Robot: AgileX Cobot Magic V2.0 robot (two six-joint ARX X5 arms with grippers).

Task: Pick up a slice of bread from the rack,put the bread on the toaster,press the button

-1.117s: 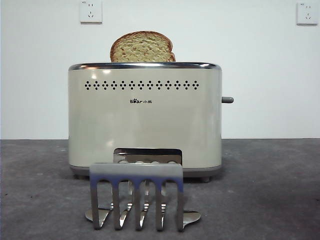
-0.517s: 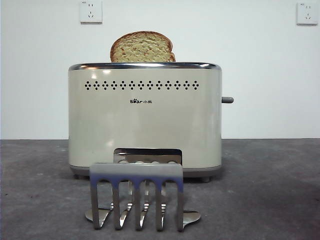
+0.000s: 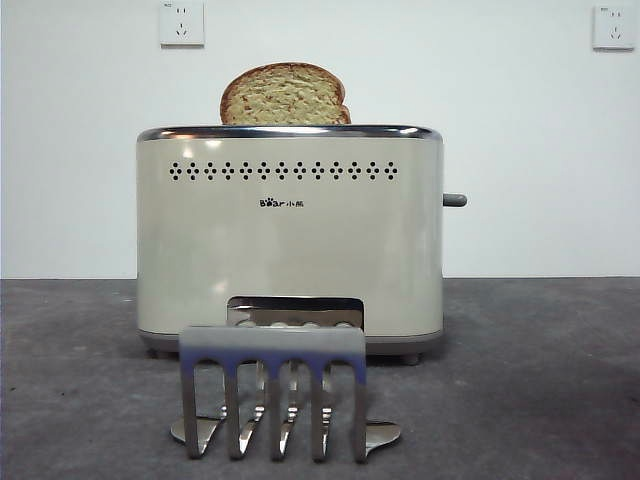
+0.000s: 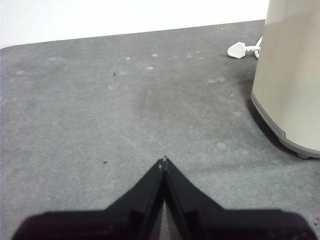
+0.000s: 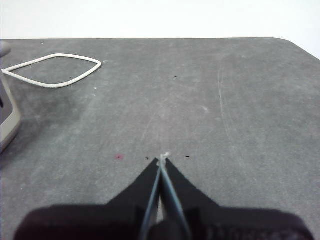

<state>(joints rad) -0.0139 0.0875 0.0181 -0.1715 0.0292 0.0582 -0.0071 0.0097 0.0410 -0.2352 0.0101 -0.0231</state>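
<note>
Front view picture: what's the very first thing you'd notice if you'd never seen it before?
The big cream toaster fills the middle of the picture, and a slice of bread pokes up out of its top. Right in front of it, close to the camera, stands the shiny rack, with nothing in its slots. A small grey button sticks out sideways from the toaster's narrow end.

The front camera sits low at the grey desk (image 3: 560,380), facing level at the boxy cream-beige toaster (image 3: 290,240), close. Each wrist camera looks down along its arm over bare desk; both catch one toaster end, shared with the front view.
</note>
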